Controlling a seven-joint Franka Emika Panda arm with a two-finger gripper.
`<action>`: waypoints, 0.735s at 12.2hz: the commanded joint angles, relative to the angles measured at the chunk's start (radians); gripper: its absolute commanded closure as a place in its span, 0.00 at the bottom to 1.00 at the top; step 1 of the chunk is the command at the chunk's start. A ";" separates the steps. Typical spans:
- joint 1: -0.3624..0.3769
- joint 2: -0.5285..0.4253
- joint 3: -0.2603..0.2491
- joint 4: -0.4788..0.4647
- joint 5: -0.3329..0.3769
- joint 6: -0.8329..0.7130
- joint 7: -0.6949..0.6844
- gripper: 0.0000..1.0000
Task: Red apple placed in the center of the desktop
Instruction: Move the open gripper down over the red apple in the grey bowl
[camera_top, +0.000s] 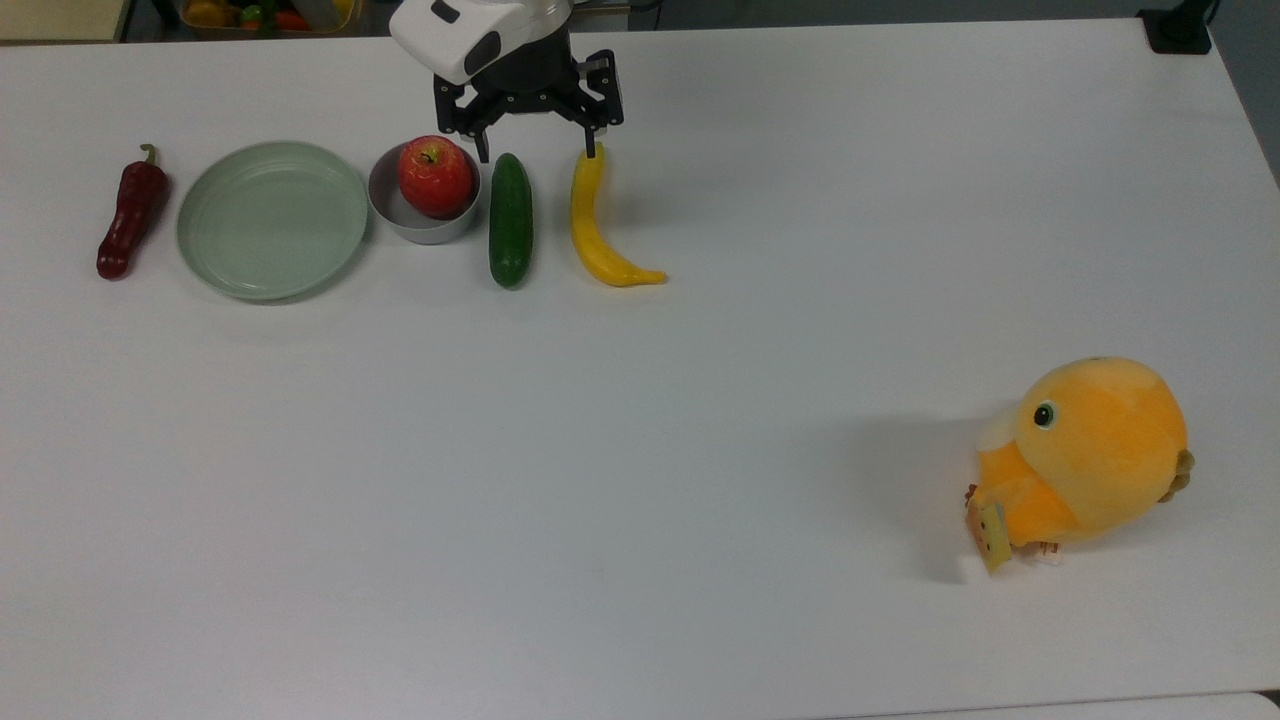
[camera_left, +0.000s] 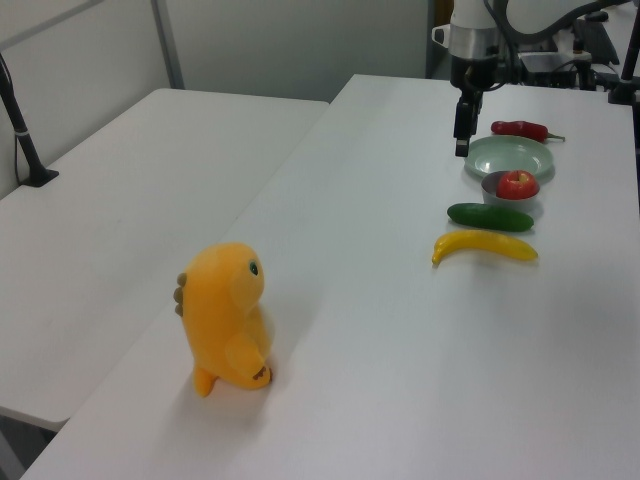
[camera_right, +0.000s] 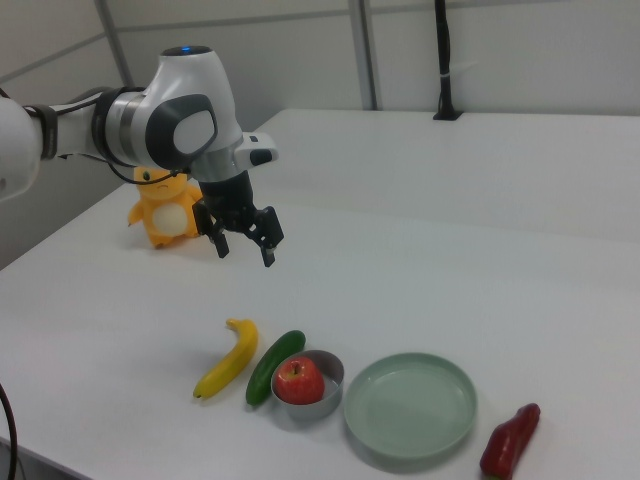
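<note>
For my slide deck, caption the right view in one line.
Open hand above the desktop; red apple sits in a grey bowl.

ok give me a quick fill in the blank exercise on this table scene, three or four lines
1. The red apple sits inside a small grey ____.
2. In the top view, the cucumber lies between the apple's bowl and the ____.
3. The gripper hangs above the desktop with its fingers ____, holding nothing.
4. The pale green plate has ____ on it.

Missing words: bowl; banana; open; nothing
</note>
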 joint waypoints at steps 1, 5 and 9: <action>0.003 -0.065 -0.008 -0.084 -0.054 0.021 0.014 0.00; -0.032 -0.079 -0.022 -0.184 -0.142 0.078 -0.007 0.00; -0.043 -0.056 -0.087 -0.194 -0.185 0.083 -0.066 0.00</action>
